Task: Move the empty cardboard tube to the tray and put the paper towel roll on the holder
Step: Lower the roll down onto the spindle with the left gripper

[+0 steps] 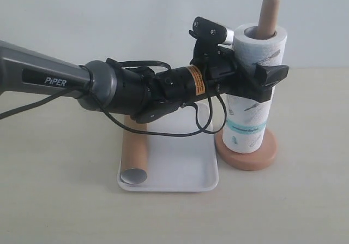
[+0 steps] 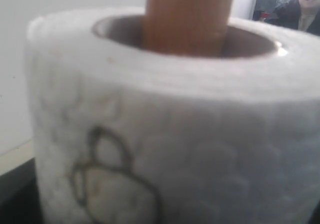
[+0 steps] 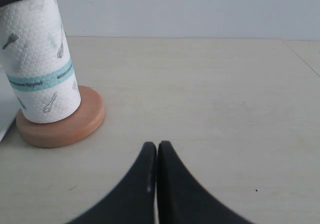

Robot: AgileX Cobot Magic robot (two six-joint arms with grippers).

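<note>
The paper towel roll (image 1: 248, 118) (image 2: 200, 149) (image 3: 40, 63) stands on the holder, its lower end on the round pink base (image 1: 256, 156) (image 3: 65, 129). The wooden post (image 1: 268, 15) (image 2: 187, 18) sticks up out of the roll's core. My left gripper (image 1: 256, 72) reaches across from the left and is shut on the roll's upper half, one finger on each side. The empty cardboard tube (image 1: 135, 151) lies along the left side of the white tray (image 1: 185, 167). My right gripper (image 3: 157, 146) is shut and empty, well up over the bare table to the right of the holder.
The left arm (image 1: 54, 80) stretches over the tray, with a black cable (image 1: 207, 124) looping down over it. The tray's edge (image 3: 4, 121) lies close to the holder base. A person (image 2: 300, 8) shows in the background of the left wrist view.
</note>
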